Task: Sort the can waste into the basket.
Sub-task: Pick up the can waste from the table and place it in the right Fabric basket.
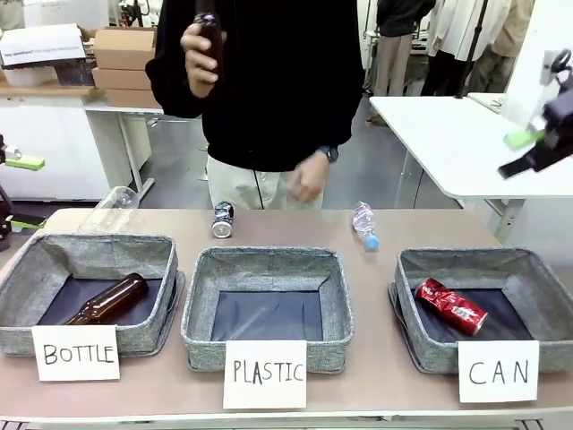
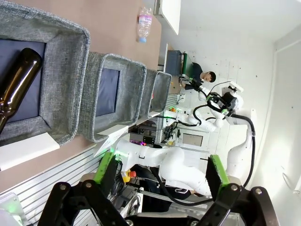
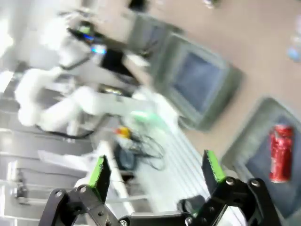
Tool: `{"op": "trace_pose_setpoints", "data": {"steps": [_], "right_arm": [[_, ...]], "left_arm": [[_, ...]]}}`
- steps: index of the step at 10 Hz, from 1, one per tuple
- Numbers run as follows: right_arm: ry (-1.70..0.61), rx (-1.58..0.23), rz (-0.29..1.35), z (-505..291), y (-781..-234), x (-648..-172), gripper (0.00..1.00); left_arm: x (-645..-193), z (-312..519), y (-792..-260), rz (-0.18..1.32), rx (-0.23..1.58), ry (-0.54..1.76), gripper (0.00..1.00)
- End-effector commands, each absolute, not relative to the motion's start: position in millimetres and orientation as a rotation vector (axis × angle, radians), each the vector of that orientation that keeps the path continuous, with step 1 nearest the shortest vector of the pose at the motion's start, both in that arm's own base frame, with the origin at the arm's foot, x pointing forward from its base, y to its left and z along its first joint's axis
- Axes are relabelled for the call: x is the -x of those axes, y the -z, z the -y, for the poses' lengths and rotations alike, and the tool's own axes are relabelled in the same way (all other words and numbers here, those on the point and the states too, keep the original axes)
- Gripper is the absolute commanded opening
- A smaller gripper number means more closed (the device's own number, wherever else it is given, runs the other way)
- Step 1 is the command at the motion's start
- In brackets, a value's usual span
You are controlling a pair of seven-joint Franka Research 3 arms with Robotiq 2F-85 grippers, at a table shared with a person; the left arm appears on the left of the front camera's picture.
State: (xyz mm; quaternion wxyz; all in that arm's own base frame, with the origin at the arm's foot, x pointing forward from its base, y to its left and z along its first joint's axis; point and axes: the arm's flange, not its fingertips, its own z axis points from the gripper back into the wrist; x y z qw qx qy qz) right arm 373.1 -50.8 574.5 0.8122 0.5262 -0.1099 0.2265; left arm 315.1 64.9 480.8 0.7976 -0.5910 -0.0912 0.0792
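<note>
A tan tabletop (image 1: 295, 228) carries three grey baskets in a near row. At the left, the left gripper (image 2: 161, 168) has its jaws wide apart. A brown bottle (image 1: 107, 300) lies in the "BOTTLE" basket (image 1: 98, 242). The silver and black can (image 1: 222, 219) sits on the far side, beyond the "PLASTIC" basket (image 1: 269, 257). The red can (image 1: 450, 305) lies inside the "CAN" basket (image 1: 466, 257). High at the right, the right gripper (image 1: 528, 152) hovers, jaws open.

CAN basket (image 1: 537, 269) open from above; red can (image 1: 450, 305) lies in its left half, right half of floor bare. Silver-and-black can (image 1: 222, 219) on far strip of surface (image 1: 286, 224), bare surface either side. Person's hand (image 1: 309, 179) hangs close above-right; plastic bottle (image 1: 364, 224) lies beyond.
</note>
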Motion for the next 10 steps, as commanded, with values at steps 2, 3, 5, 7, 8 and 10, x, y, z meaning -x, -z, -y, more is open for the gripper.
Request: {"op": "trace_pose_setpoints", "data": {"steps": [2,3,5,7,8,10], "right_arm": [[-0.484,-1.124,0.235,51,-575,-373,1.0],[-0.484,-1.124,0.235,51,-575,-373,1.0],[-0.484,-1.124,0.235,51,-575,-373,1.0],[-0.484,-1.124,0.235,51,-575,-373,1.0],[-0.484,-1.124,0.235,51,-575,-373,1.0],[-0.484,-1.124,0.235,51,-575,-373,1.0]], "left_arm": [[-313,-66,-480,0.199,1.268,-0.148,1.0],[-313,-66,-480,0.199,1.268,-0.148,1.0],[-313,-66,-480,0.199,1.268,-0.148,1.0],[-313,-66,-480,0.199,1.268,-0.148,1.0],[-313,-66,-480,0.199,1.268,-0.148,1.0],[-313,-66,-480,0.199,1.268,-0.148,1.0]]}}
